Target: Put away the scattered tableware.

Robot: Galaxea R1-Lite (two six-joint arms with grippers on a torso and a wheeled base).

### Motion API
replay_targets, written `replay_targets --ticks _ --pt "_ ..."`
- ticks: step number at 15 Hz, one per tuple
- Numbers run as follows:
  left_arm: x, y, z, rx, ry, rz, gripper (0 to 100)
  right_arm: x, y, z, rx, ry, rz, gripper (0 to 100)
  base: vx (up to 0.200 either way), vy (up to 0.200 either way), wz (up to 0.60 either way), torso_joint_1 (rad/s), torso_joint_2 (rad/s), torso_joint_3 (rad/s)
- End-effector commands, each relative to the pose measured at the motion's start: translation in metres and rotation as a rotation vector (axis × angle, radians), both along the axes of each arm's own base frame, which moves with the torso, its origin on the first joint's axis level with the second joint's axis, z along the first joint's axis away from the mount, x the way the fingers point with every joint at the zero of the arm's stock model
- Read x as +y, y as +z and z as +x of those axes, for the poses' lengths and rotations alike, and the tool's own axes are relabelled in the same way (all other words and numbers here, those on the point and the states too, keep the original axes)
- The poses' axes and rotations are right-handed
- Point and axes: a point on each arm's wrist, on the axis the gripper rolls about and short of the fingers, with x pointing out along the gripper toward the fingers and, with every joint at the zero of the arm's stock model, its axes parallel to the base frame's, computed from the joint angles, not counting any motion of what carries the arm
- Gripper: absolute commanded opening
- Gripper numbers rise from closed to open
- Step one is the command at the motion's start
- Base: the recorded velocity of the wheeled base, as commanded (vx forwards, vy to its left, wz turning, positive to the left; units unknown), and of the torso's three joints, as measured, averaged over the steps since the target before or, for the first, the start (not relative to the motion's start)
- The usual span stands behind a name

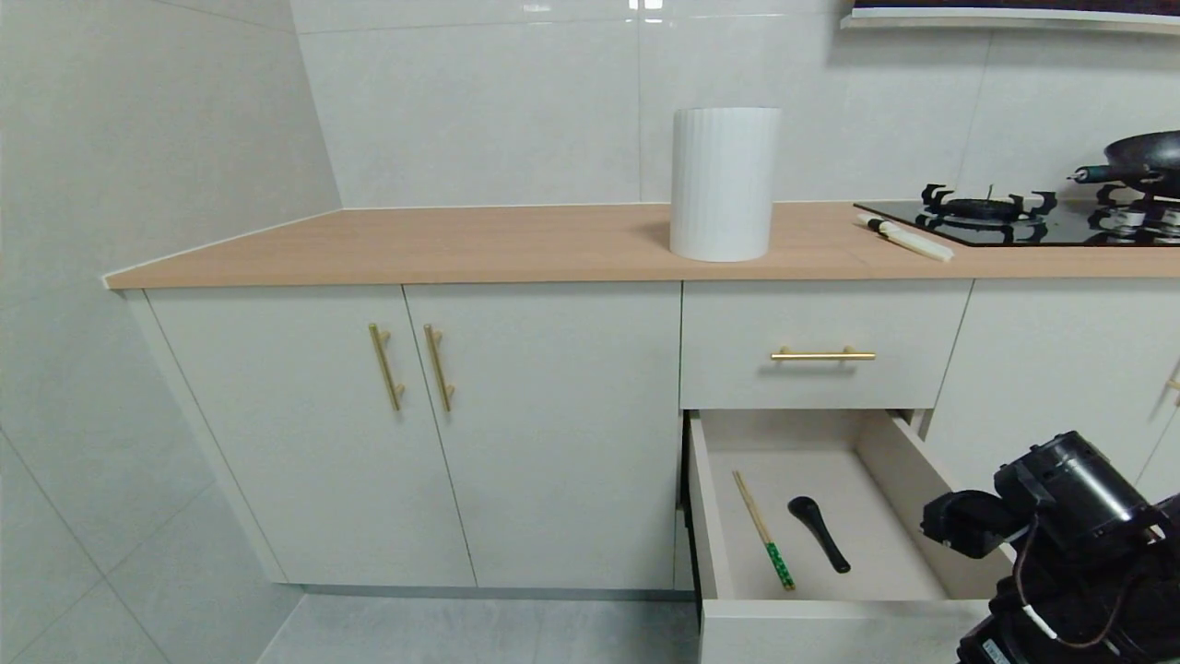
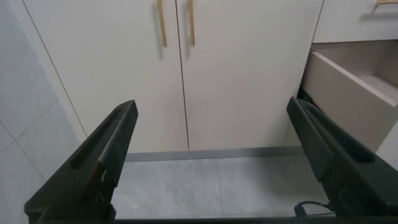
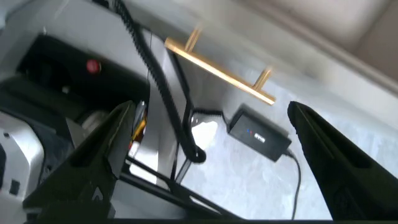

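Observation:
The lower drawer [image 1: 708, 516] stands pulled open under the counter. Inside it lie a pair of wooden chopsticks with green ends [image 1: 763, 530] and, beside them, a black spoon [image 1: 819, 533]. On the counter a pale long utensil [image 1: 903, 238] rests at the edge of the stove. My right arm [image 1: 1060, 516] hangs low, just right of the open drawer. The right gripper [image 3: 211, 109] is open and holds nothing, with a gold drawer handle [image 3: 221, 65] beyond it. My left gripper [image 2: 211, 109] is open and holds nothing, low before the cabinet doors, with the open drawer [image 2: 348, 93] off to one side.
A tall white ribbed container [image 1: 725, 183] stands on the wooden counter [image 1: 479, 244]. A gas stove [image 1: 1014, 221] with a dark pan [image 1: 1143, 157] is at the right. A shut drawer [image 1: 822, 354] sits above the open one. Two cabinet doors [image 1: 415, 433] are to the left.

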Motion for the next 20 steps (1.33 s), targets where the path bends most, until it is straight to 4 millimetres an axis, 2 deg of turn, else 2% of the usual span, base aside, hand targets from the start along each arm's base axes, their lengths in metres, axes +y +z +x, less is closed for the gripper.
replay_targets --ticks 1,5,14,20 --pt "0.000 0.000 0.000 0.001 -0.001 0.000 100 0.004 -0.015 0.005 0.066 0.008 -0.027 100 0.000 0.000 0.00 0.000 0.00 0.000" --pt "0.000 0.000 0.000 0.001 0.001 0.000 100 0.010 -0.029 0.023 0.081 -0.068 -0.021 100 0.000 0.000 0.00 0.000 0.00 0.000" --pt "0.000 0.000 0.000 0.001 -0.001 0.000 100 0.026 -0.030 0.060 0.013 -0.383 -0.015 100 0.000 0.000 0.00 0.000 0.00 0.000" --pt "0.000 0.000 0.000 0.001 -0.001 0.000 100 0.031 -0.040 0.075 -0.049 -0.461 -0.024 100 0.000 0.000 0.00 0.000 0.00 0.000"
